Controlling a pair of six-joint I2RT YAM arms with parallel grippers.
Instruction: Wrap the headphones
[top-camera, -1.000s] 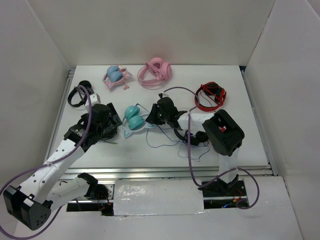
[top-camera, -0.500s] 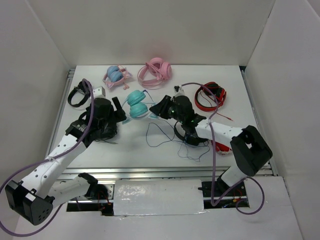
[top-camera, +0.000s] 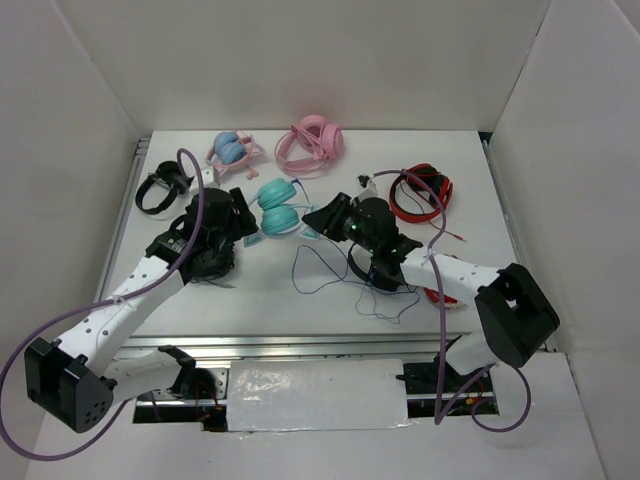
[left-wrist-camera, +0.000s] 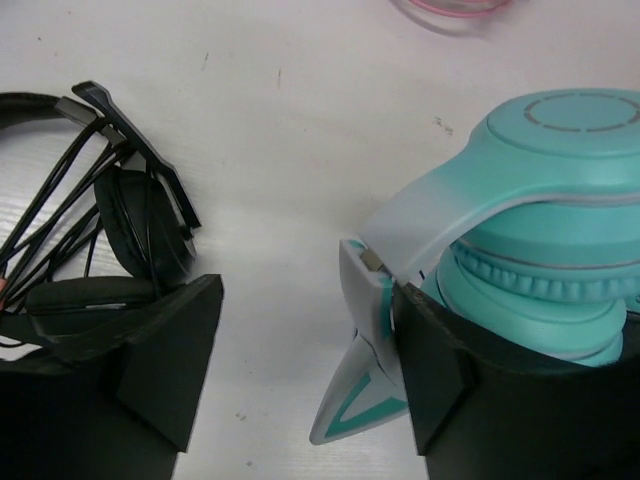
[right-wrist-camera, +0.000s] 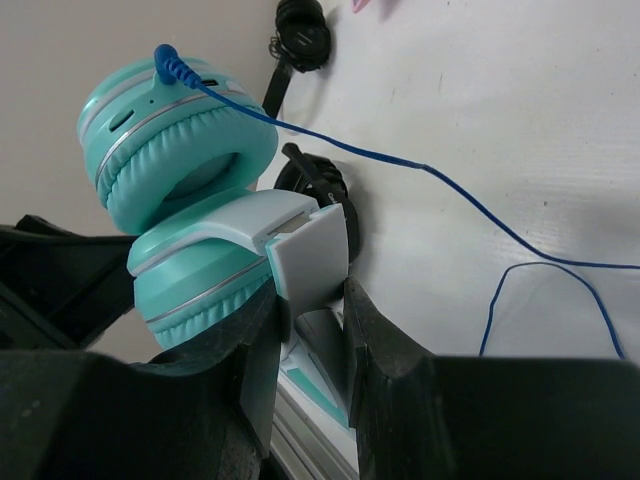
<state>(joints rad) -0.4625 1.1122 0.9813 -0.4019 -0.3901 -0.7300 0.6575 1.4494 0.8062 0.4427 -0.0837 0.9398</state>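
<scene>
"Since a second ago the headphones (top-camera: 278, 207) have gone up well clear of the counter (top-camera: 250, 300), lifted by the right arm, and the left arm has shifted only a little."

"Who has them?"

"The right pincer (top-camera: 318, 218) pinches the pale headband just beside the cups; its wrist view shows the band squeezed between both fingers. The left pincer (top-camera: 245, 215) is spread wide. The cat-ear end of the band lies against one finger, with a broad gap to the other."

"So they sit between the two?"

"Yes, cups folded together, one pincer on each side. The cups are up off the counter."

"Room around?"

"Tight at the back: the blue-cupped pair (top-camera: 232, 150) and the all-pink pair (top-camera: 312, 142) lie near behind. A black pair (top-camera: 160, 188) lies by the left edge, near the left pincer, and a red pair (top-camera: 428, 186) lies off to the right. Open counter shows in front of the left pincer. The dark-blue cable (right-wrist-camera: 450, 182) trails in loose loops toward the near edge under the right arm."
</scene>
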